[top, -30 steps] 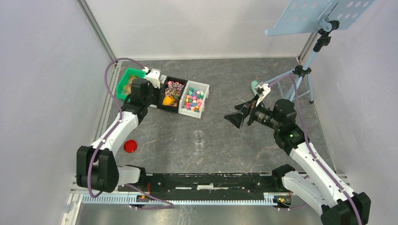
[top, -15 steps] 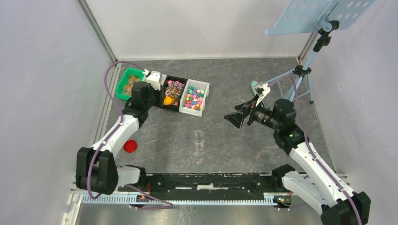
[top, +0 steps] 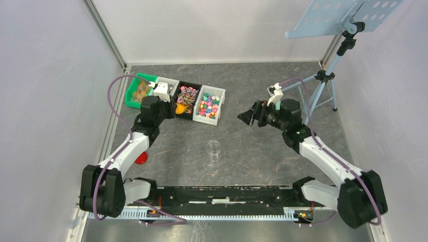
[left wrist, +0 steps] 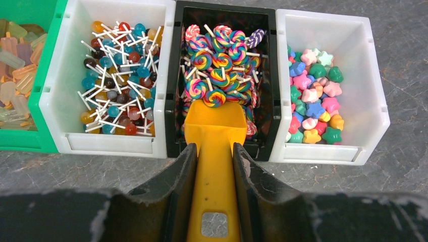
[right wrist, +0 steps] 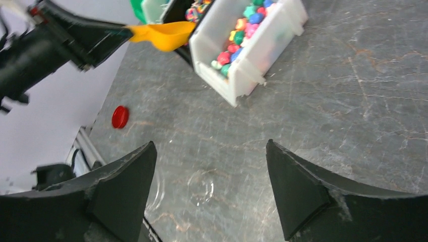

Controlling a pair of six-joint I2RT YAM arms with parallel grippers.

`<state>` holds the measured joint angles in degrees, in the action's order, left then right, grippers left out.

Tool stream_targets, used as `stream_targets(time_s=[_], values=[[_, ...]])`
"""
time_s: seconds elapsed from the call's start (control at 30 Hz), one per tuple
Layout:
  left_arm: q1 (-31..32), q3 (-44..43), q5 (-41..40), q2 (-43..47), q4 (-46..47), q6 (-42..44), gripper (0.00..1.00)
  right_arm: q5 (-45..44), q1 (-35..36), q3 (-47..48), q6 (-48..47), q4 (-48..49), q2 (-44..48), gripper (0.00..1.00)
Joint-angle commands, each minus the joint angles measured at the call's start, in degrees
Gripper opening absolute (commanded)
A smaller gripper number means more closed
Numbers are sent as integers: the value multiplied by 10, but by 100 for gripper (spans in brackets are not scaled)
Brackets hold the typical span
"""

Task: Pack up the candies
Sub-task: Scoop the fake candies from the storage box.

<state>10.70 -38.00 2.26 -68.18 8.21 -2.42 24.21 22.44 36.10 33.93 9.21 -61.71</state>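
While both arms reached out from the near edge, the small round red lid (top: 141, 158) lay flat on the grey stone-look surface (top: 262, 156) down by the left arm. A small clear container (top: 214, 147) stood a bit further out, near the middle. Beyond it and off to the right, the right tool (right wrist: 209, 146) hung over the surface with its jaws spread wide and nothing between them.

Over on the left, the left tool (left wrist: 214, 151) was clamped on the handle of the orange plastic scoop (left wrist: 214, 126). The scoop's bowl poked over the front wall of the black plastic bin (left wrist: 222, 12), lip right up against the rainbow swirl lollipops (left wrist: 217, 65).

Touching that bin on its right, the white plastic bin (left wrist: 371, 101) had the candies (left wrist: 313, 108) piled inside, tiny multicoloured star-ish sweets. On the other side sat another white plastic bin (left wrist: 108, 143) full of ball lollipops (left wrist: 118, 96), then a green bin (left wrist: 25, 141) at the end.

Way at the back right stood a light blue perforated music stand (top: 348, 15).
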Motion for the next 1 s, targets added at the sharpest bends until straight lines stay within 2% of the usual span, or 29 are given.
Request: stream_targets(time_s=[0.0,0.13,0.4,0.57,0.8,0.97], values=[[-7,33,-45,-11,-6,-13,2,-74,16,80,45,60,-92,82],[-7,50,-53,-11,23,-22,2,-114,46,155,51,76,-203,78],[-9,50,-58,-22,40,-24,2,-172,82,370,34,15,-412,73],[-10,47,-49,-27,39,-25,2,-218,87,484,13,-89,-502,68],[-11,45,-45,-28,36,-25,2,-304,88,496,-2,-130,-516,66],[-11,45,-42,-29,40,-30,2,-267,87,496,17,-106,-545,62]])
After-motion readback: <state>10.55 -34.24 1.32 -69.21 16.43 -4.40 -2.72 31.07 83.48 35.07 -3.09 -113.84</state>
